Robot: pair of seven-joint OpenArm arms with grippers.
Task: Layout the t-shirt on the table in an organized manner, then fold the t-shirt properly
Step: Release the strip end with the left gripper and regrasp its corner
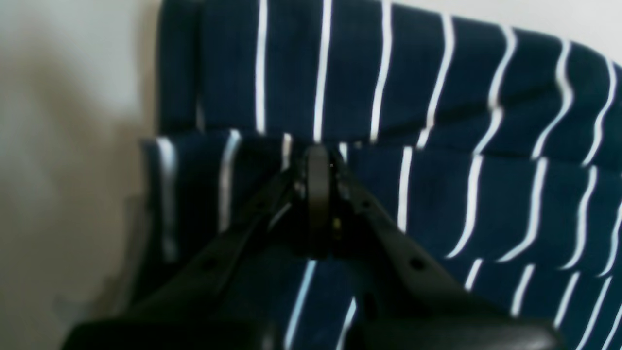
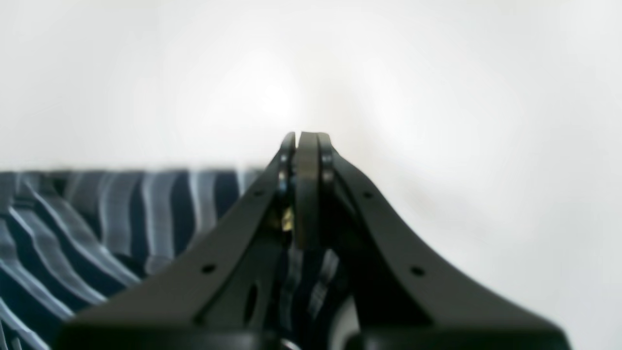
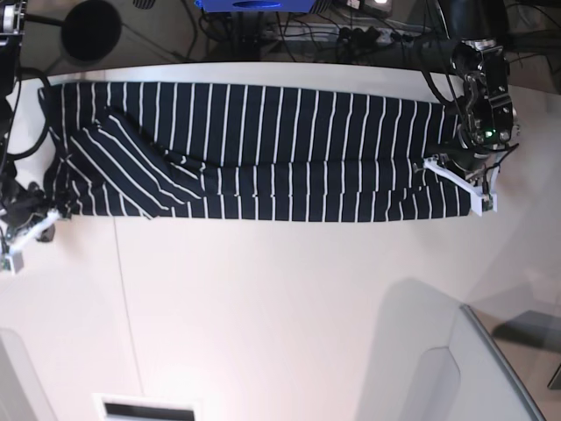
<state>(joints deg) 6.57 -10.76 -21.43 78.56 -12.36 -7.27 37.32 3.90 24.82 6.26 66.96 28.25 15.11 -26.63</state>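
Fabric first: the t-shirt lies as a long striped band across the far half of the surface, running from nine o'clock to three o'clock, already doubled lengthwise, with one diagonal flap overlapping near the nine o'clock end.

At three o'clock in the base view we see the left claw pressed together at a fold step in the cloth; whether it pinches fabric we cannot tell, since only the closed tips against the stripes show. At nine o'clock the right claw is also closed, its tips over bare surface with the shirt's edge just beside and below it, and nothing visibly held.

We judge the risk to be uneven handling: if one end lifts while the other slips free, the band skews and the layers slide apart. The diagonal flap could bunch into a crease when folded over.

Beyond the surface's curved twelve o'clock edge sit cables and dark equipment, well clear. A pale panel stands at five o'clock, away from the shirt.
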